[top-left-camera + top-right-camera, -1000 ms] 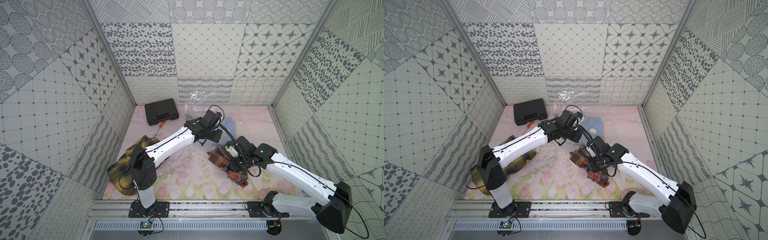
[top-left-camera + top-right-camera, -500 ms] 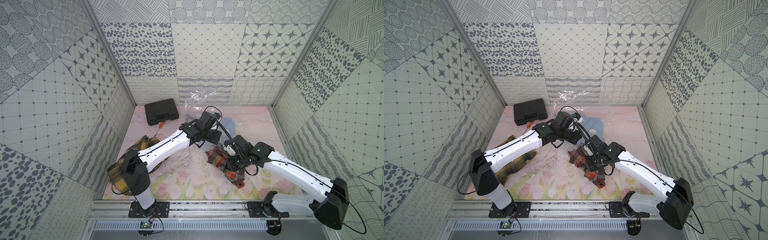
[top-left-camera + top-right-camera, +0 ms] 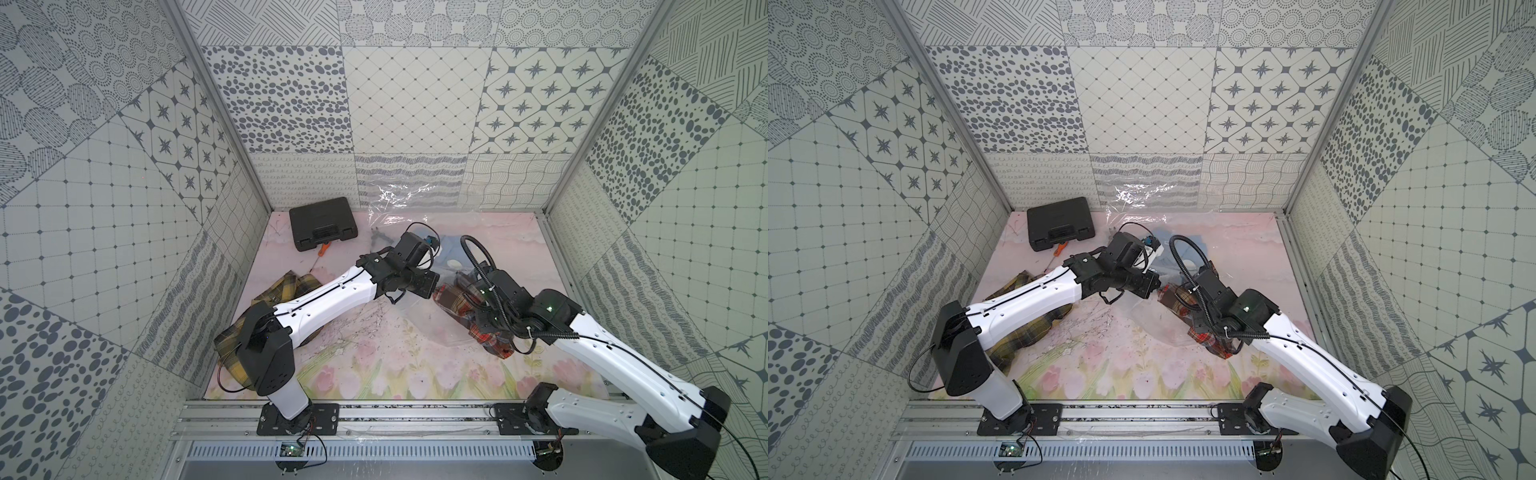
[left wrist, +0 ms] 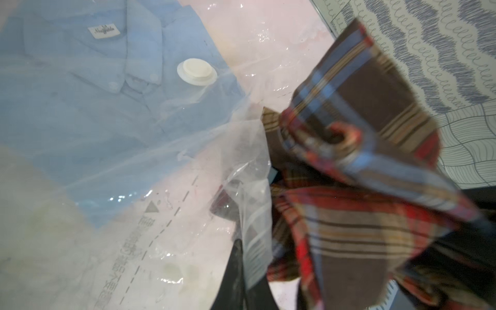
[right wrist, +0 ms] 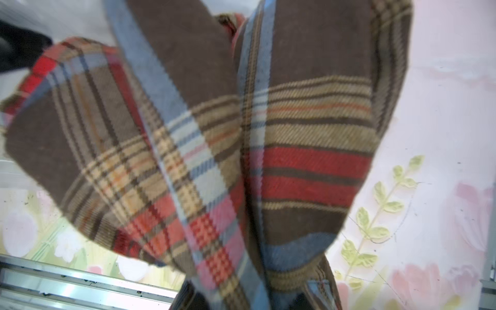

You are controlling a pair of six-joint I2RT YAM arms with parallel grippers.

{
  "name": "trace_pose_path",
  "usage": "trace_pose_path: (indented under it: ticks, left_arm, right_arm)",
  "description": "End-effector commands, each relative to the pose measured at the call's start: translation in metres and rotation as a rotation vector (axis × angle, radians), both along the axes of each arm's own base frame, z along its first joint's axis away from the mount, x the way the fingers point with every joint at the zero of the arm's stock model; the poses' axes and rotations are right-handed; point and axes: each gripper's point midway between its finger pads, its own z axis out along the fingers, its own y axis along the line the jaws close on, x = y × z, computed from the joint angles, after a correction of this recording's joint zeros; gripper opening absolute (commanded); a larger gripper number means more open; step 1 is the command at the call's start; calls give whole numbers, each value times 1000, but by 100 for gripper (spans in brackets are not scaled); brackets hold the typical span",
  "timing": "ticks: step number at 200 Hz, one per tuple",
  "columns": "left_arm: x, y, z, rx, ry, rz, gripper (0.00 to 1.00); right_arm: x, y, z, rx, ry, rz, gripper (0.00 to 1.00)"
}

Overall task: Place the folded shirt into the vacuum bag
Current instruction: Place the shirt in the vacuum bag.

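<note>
The plaid shirt (image 3: pixel 453 301) is not yet in the bag (image 3: pixel 417 318). It hangs bunched mid-floor, clamped in the right gripper (image 3: pixel 478 316), just right of the bag's mouth. The left gripper (image 3: pixel 432 287) pinches the bag's lip. A blue shirt (image 4: pixel 80 107) already lies inside. Insertion and release remain.

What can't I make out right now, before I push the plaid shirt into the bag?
- Right gripper fingers: buried in the plaid shirt in the right wrist view, under the wrist in both top views.
- Vacuum bag mouth: crumpled clear film, blurred in the left wrist view, barely visible in both top views.
- Blue shirt inside the bag: cut off by the left wrist view's edge.
</note>
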Motion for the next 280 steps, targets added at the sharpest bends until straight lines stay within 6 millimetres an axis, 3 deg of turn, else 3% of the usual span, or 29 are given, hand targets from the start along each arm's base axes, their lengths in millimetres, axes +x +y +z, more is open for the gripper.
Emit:
trace_pose_path:
  ticks: [1,40,56,87,115,140,154,182,202,227,246,280]
  left_arm:
    - [-2,3,-15,67,-7,-17,3]
    - [11,-1,-22,111,-22,-5,7]
    - [14,-5,-23,113,-22,-11,7]
    - [29,-17,-8,78,-31,-16,5]
    - [43,-28,14,41,-51,-34,3]
    - [52,-35,23,19,-51,-48,3]
    - [55,-35,24,20,-52,-51,2]
    - [54,-33,29,13,-56,-59,2]
    - [52,-32,36,0,-61,-67,2]
    - [42,-33,49,-44,-60,-96,2]
    - [31,-34,53,-68,-43,-126,2]
    - [11,-27,45,-48,-27,-176,2]
  right_arm:
    - [8,-15,35,7,-130,-84,0]
    - [-3,-35,66,-10,-178,-111,0]
    - [-5,-33,76,13,-189,-79,0]
    - [-17,24,80,189,-132,157,0]
    - [-32,57,86,243,-98,316,0]
    - [-51,89,78,299,-25,463,0]
    - [-57,96,64,300,25,490,0]
    - [-61,94,34,257,101,500,0]
    - [-61,91,2,204,195,485,0]
    - [-40,63,-35,94,257,352,0]
    - [-19,46,-37,119,223,244,0]
    - [-2,44,-18,276,168,173,0]
